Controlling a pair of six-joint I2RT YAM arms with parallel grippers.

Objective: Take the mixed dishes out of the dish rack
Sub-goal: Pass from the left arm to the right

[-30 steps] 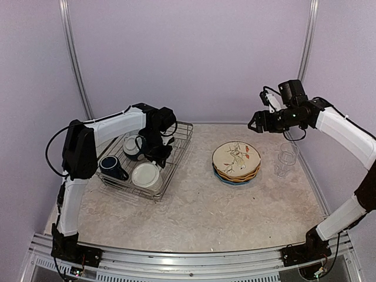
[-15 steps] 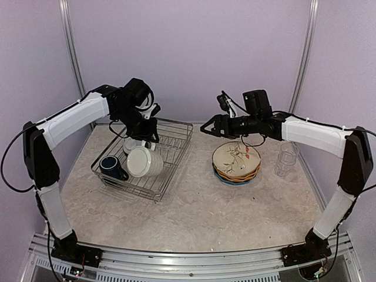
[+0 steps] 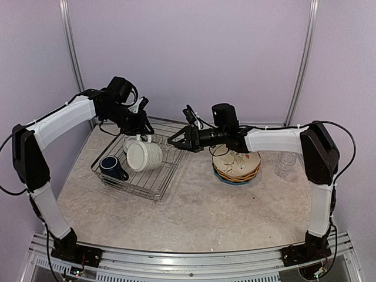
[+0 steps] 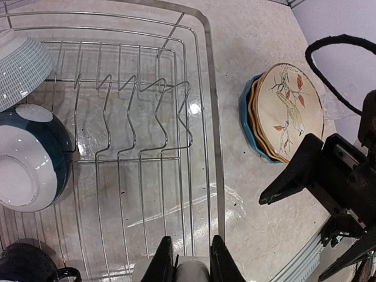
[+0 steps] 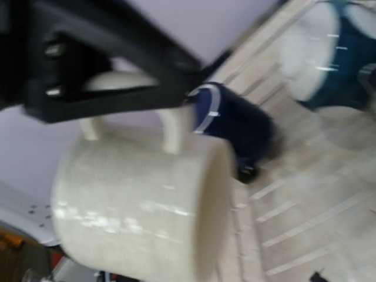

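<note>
My left gripper (image 3: pixel 142 136) is shut on the handle of the large cream mug (image 3: pixel 145 157) and holds it tipped on its side above the dish rack (image 3: pixel 176 162). In the left wrist view the fingers (image 4: pixel 166 261) pinch the cream handle. My right gripper (image 3: pixel 176 140) is open, just right of the mug, over the rack's right rim. The mug fills the right wrist view (image 5: pixel 135 200). A navy mug (image 3: pixel 111 167) lies in the rack's near left. An upturned teal bowl (image 4: pixel 29 164) and a gridded pale bowl (image 4: pixel 20 67) sit in the rack's far left.
A stack of plates (image 3: pixel 236 164), cream floral on top, lies right of the rack. A clear glass (image 3: pixel 285 161) stands further right. The rack's plate dividers (image 4: pixel 141 117) hold nothing. Purple walls close in the table on three sides.
My left gripper has lifted the cream mug out of the rack and tipped it sideways. My right arm has swung left from above the glass, past the plates, to the rack.
</note>
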